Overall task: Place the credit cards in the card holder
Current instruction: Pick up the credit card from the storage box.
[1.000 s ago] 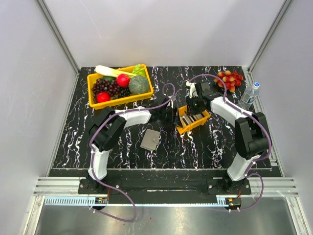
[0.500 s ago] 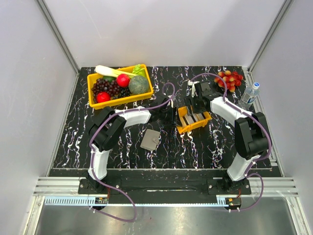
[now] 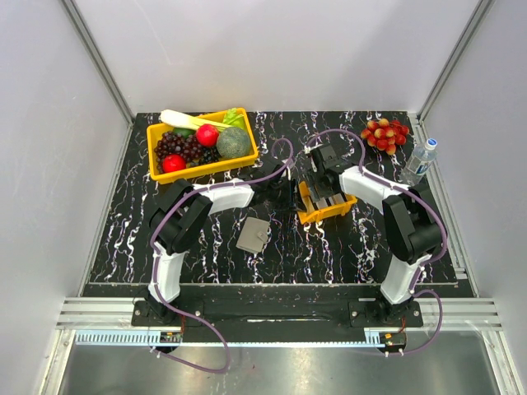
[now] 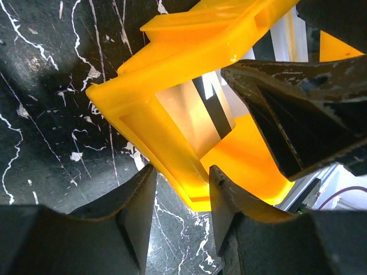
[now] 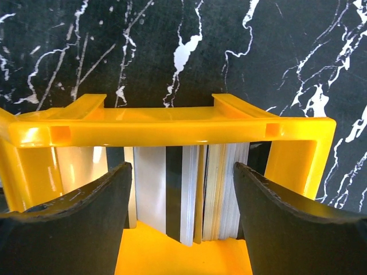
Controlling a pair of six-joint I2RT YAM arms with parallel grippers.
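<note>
Left gripper (image 4: 180,189) clamps orange tray (image 4: 189,34) wall — seemingly; right gripper (image 5: 180,189) spread above cards (image 5: 189,189).

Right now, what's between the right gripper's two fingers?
In the right wrist view, the open right gripper has the upright credit cards between its fingers, inside the orange tray; none is gripped.

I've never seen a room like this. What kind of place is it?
Probably a robot test booth: plain white walls, a marbled black table with two bolted arms, plus props like a fruit bin.
</note>
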